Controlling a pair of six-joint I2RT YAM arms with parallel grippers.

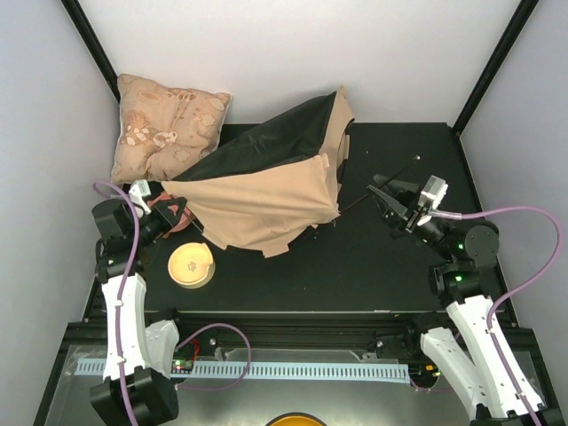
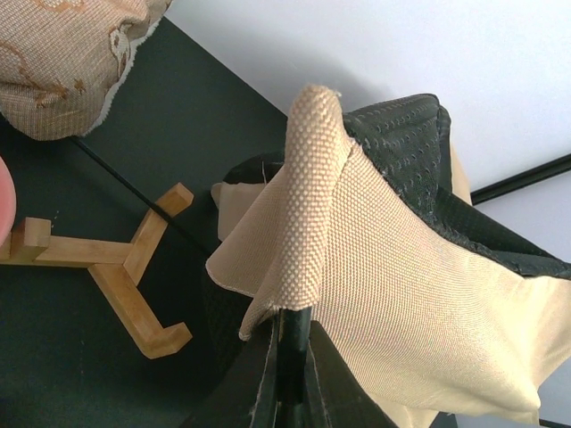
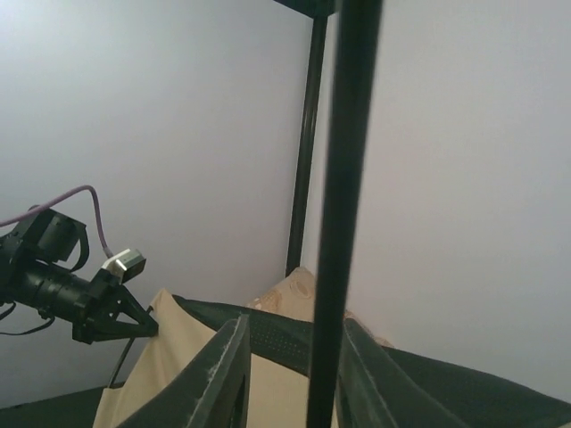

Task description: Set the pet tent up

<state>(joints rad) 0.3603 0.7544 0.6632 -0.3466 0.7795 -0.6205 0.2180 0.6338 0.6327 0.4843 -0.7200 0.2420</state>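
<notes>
The pet tent [image 1: 266, 191] lies half raised in the middle of the table, tan canvas outside and black lining showing on top. My left gripper [image 1: 177, 211] is at its left corner, shut on a thin black pole [image 2: 294, 357] where the pole enters a tan fabric sleeve [image 2: 308, 205]. My right gripper [image 1: 382, 197] is to the right of the tent. A black pole [image 3: 343, 223] runs up between its jaws, against the right finger [image 3: 375, 383], with a clear gap to the left finger [image 3: 223, 383]. The tent [image 3: 178, 366] and the left arm's gripper [image 3: 89, 303] show beyond.
A puffy beige patterned cushion [image 1: 169, 124] lies at the back left, touching the tent. A round yellow bowl [image 1: 191, 264] sits in front of the left gripper. A wooden stand [image 2: 125, 267] lies beside the tent's left corner. Black frame posts [image 1: 493, 67] rise at the back corners.
</notes>
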